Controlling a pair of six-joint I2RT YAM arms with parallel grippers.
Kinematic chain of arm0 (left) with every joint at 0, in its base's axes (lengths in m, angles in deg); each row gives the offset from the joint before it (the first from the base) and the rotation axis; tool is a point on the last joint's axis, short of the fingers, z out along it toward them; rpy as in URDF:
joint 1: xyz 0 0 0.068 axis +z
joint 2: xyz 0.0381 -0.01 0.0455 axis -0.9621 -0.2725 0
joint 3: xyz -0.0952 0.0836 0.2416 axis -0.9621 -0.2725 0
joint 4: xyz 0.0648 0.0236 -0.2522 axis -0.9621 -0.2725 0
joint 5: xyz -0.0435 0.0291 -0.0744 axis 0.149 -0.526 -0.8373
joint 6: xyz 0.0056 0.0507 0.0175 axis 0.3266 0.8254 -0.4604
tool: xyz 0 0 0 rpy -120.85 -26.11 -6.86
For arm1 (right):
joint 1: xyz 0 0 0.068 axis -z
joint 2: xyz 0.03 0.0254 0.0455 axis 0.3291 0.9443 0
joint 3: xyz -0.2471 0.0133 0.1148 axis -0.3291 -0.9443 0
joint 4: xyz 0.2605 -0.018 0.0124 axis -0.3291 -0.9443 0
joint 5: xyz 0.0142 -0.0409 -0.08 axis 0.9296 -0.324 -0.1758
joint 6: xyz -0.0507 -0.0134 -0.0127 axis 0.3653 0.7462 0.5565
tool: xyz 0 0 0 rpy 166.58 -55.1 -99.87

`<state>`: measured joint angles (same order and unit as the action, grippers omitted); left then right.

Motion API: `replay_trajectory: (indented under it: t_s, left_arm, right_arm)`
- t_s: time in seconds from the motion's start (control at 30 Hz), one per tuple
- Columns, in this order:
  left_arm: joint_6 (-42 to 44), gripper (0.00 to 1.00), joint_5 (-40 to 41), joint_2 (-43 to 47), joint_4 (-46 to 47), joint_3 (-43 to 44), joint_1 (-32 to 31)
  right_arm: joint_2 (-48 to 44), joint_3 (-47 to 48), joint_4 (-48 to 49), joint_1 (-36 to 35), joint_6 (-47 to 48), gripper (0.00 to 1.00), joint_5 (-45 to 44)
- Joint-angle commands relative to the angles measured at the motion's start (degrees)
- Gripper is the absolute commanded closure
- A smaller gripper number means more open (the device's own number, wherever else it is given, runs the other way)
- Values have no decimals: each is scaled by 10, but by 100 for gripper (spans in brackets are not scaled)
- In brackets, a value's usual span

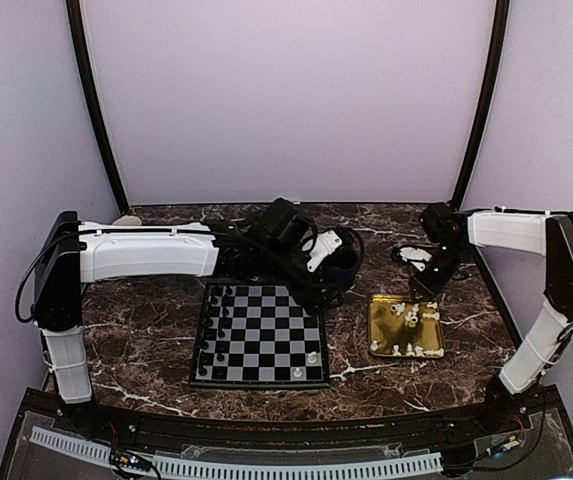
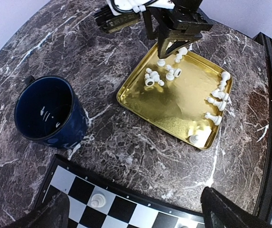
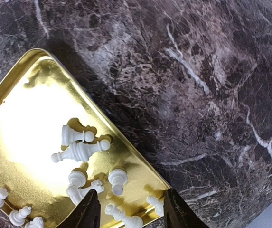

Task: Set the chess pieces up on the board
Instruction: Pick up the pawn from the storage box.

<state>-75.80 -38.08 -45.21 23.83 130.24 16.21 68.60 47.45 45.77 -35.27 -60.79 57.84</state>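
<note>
The board [image 1: 261, 341] lies in front of the arms, with black pieces [image 1: 216, 325] along its left side and two cream-white chess pieces [image 1: 312, 357] near its right front corner. One white piece [image 2: 97, 199] shows on the board's edge [image 2: 126, 191] in the left wrist view. Several white pieces [image 3: 81, 151] lie in a gold tray [image 3: 26, 123]. My left gripper [image 2: 140, 214] is open and empty above the board's far right corner [image 1: 326, 283]. My right gripper [image 3: 128, 214] is open over the tray's far corner [image 1: 426, 290], with pieces lying under it.
A dark blue mug [image 2: 48, 111] stands on the marble table between the board and the tray, and shows beside the left wrist in the top view [image 1: 346, 264]. The gold tray [image 1: 381, 322] sits right of the board. My right gripper shows in the left wrist view [image 2: 173, 45].
</note>
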Motion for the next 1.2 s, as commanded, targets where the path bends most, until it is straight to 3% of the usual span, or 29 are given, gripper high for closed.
replay_trajectory:
  t_s: [0.0, 0.07, 0.13, 0.2, 0.3, 0.4, 0.63, 1.0, 1.17]
  left_arm:
    - [-17, 1, 43, 101, 142, -80, 8]
    - [-63, 1, 134, 130, 238, -140, 9]
    - [-95, 1, 183, 136, 259, -165, 11]
    - [-56, 1, 141, 130, 244, -153, 13]
    - [-73, 1, 115, 133, 255, -161, 13]
    - [-67, 8, 62, 142, 279, -181, 14]
    - [-79, 21, 37, 123, 229, -156, 14]
    - [-87, 23, 39, 125, 220, -160, 14]
    - [-84, 23, 48, 126, 212, -161, 14]
  right_arm:
    - [8, 13, -11, 4, -11, 57, -7]
    - [12, 13, -17, 5, -10, 63, -2]
    - [17, 16, -27, 4, -6, 72, 8]
    - [19, 18, -30, 5, -6, 73, 15]
    - [19, 17, -32, 4, -7, 74, 20]
    - [25, 16, -33, 5, -7, 74, 22]
    - [43, 13, -27, 5, -11, 81, 24]
    - [47, 9, -24, 4, -11, 95, 34]
    - [20, 22, -48, 5, -14, 97, 51]
